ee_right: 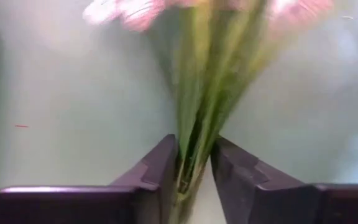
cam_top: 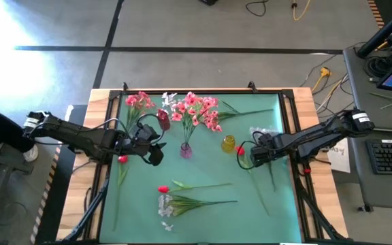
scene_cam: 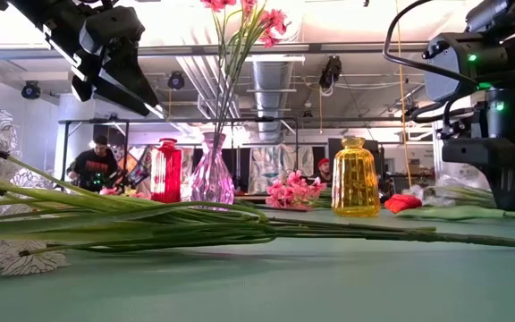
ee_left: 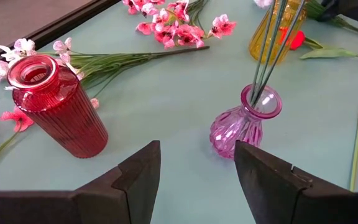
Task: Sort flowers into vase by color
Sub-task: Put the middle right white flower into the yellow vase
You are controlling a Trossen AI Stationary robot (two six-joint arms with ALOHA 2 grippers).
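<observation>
A pink vase (cam_top: 186, 150) holds pink flowers (cam_top: 197, 109). A red vase (cam_top: 162, 120) and a yellow vase (cam_top: 229, 143) stand beside it. My left gripper (ee_left: 194, 180) hovers open between the red vase (ee_left: 58, 106) and the pink vase (ee_left: 244, 121). My right gripper (cam_top: 252, 155) points down at the mat right of the yellow vase, shut on a spray (ee_right: 197, 106) with green stems and pale pink-white blossoms. A red flower (cam_top: 240, 151) lies next to it. My right gripper pinches the spray's bundled green stems (ee_right: 190, 158) between its two fingers, just below where they fan out toward the blossoms. The fingers (scene_cam: 510, 192) come from above, pointing down, across the stems. The spray lies low at the mat.
Loose flowers lie on the green mat: pink (cam_top: 139, 101) and white (cam_top: 169, 99) at the far edge, red (cam_top: 162, 188) and white (cam_top: 165, 207) with long stems near the front. A wooden frame (cam_top: 305, 102) borders the mat.
</observation>
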